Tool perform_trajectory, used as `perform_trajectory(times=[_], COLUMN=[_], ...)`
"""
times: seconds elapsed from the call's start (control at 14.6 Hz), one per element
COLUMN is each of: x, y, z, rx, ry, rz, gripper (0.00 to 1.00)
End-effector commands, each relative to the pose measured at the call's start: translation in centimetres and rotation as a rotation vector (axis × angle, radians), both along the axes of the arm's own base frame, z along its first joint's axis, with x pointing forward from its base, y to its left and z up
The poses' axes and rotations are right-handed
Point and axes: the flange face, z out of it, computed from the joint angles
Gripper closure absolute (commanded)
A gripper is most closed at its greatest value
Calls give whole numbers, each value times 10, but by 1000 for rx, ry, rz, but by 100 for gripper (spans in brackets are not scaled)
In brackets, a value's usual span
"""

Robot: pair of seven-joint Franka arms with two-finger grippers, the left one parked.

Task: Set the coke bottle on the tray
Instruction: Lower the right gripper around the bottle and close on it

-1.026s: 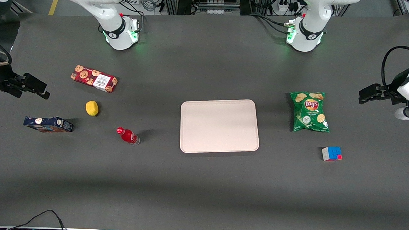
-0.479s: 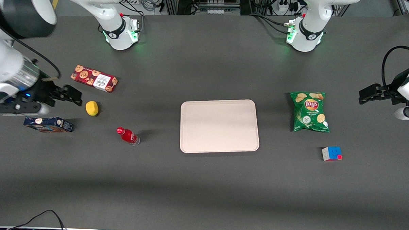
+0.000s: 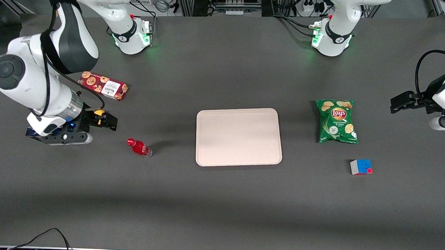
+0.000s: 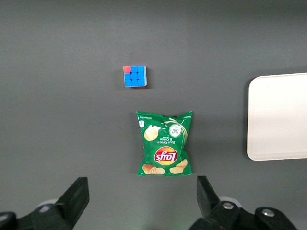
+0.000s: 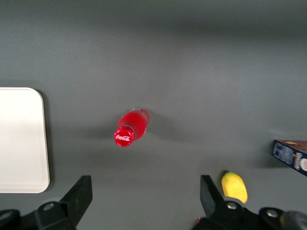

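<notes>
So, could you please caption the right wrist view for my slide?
Open gripper above the table, near the upright coke bottle, with the tray beside it.

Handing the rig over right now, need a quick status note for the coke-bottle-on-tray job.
Gripper: open, holding nothing, up over the table beside the lemon, farther from the front camera than the coke bottle and not on it.
Coke bottle: standing upright on the table, untouched, between the gripper and the tray, clear of the tray's rim.
Tray: nothing on it.
Done: nothing beyond the approach.
Left: centre the gripper over the bottle, descend, grasp, carry it to the tray, set it down, release.
</notes>
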Motion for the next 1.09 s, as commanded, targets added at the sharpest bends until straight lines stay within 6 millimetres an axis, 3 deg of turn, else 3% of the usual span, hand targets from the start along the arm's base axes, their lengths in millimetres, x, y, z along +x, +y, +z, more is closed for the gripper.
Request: perform_trajectory(times=[0.0,0.48,1.03], x=[7,-14,-5], y=[17,42,42], z=[-29,-94,-123], rx=[5,-15,-19], ry=[-11,-47,-63], rz=[-17,-13,12], gripper=[0,0,0])
